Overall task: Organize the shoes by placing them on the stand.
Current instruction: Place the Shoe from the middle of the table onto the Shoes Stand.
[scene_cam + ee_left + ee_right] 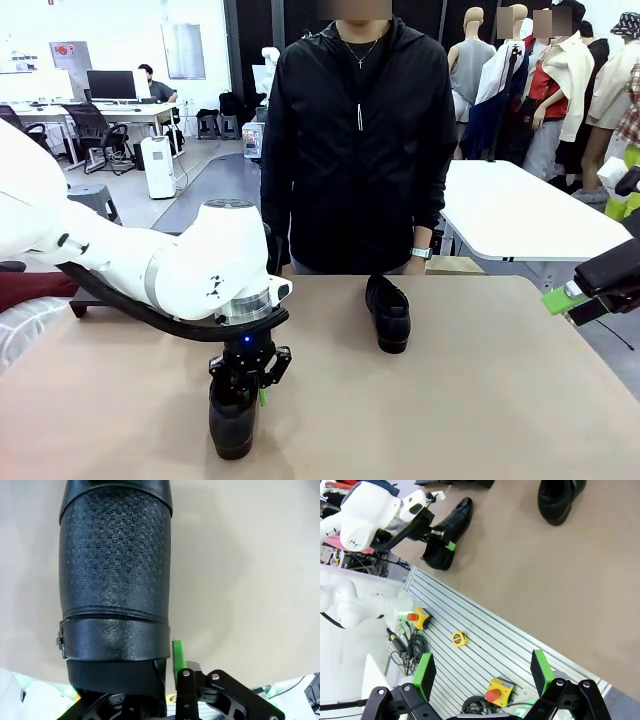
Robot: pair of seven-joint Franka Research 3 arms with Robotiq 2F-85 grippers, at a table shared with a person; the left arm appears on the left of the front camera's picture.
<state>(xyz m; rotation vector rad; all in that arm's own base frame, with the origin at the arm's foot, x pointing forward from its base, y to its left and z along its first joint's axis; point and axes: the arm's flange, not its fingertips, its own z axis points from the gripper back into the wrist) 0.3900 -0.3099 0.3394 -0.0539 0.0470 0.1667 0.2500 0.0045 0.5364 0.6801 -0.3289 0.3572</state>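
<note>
The left tool (248, 383) hung straight down over the near shoe (232, 430), which lay flat on the bench (480, 400) close to the robot's edge. In the left wrist view a green pad (178, 652) sat against the outside of the shoe's side wall near the opening. The other finger was hidden by the shoe, so whether the jaws had actually pinched could not be told. The right tool (483, 662) stood wide apart with nothing between its pads, off the bench's right edge.

The shoe looked light, with a stiff sole and a softer leather upper. Its finish was slick on the toe and embossed across the vamp. The rim of the opening seemed the sensible place to take it, one finger inside and one outside. The smooth toe would likely slip, and a pinched upper might crease. Gripped at one side, it would probably tip toe-down when lifted.

Two shoes lay plainly on the bench: the near one and a far shoe (388, 315) in front of the person (355, 150). Dark shapes at the top edge of the right wrist view were the far shoe and something too cropped to identify. There were two tools and one person at the bench.
</note>
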